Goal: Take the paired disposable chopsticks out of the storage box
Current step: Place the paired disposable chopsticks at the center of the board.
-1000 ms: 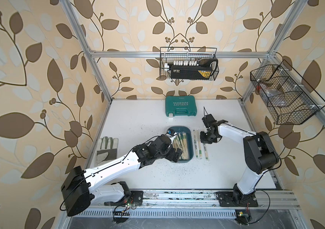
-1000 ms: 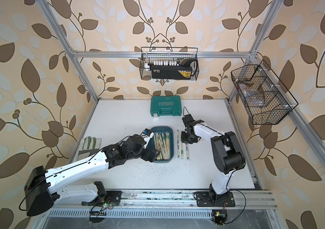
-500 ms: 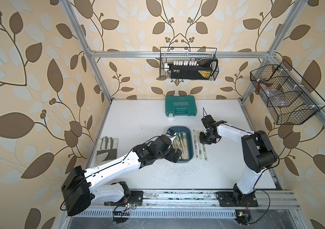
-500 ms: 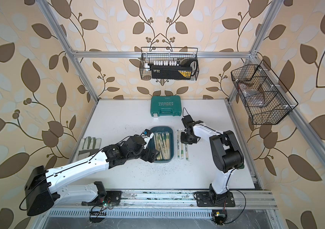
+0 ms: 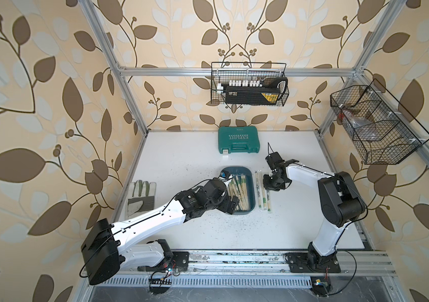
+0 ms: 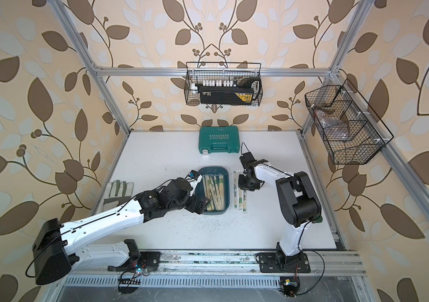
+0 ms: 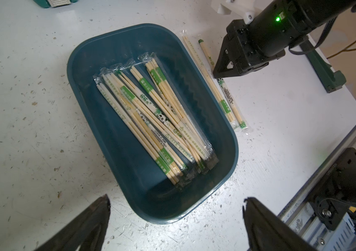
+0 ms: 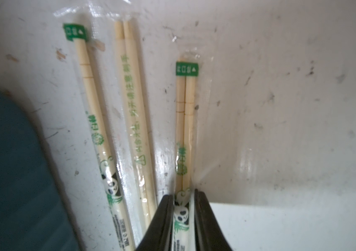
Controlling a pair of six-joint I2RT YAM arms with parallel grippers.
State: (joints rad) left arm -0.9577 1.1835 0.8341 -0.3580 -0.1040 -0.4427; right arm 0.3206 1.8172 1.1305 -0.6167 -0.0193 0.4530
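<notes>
– Right end effector (image 8: 184,193) is down at the white table (image 8: 281,108), black jaws standing close on either side of one clear-wrapped pair of pale wooden chopsticks (image 8: 185,104). Clamped or slack, I cannot tell from here.

– That pair lies flat just beside two other wrapped pairs (image 8: 132,97), all outside the shallow dark teal plastic storage box (image 7: 196,82). So what makes this set-down clean?

– Part the jaws fully before lifting, I'd say, then rise straight up. That way the crinkly wrapper doesn't cling and drag the pair into its neighbours.

– And the left end effector (image 7: 176,197)?

– Spread wide, grasping nothing, hovering over the box's near end. A heap of paired disposable chopsticks (image 7: 151,117) sits inside, crossed over one another.

– Then it should choose a top pair, pinch across the middle, and keep clear of the other arm.
</notes>
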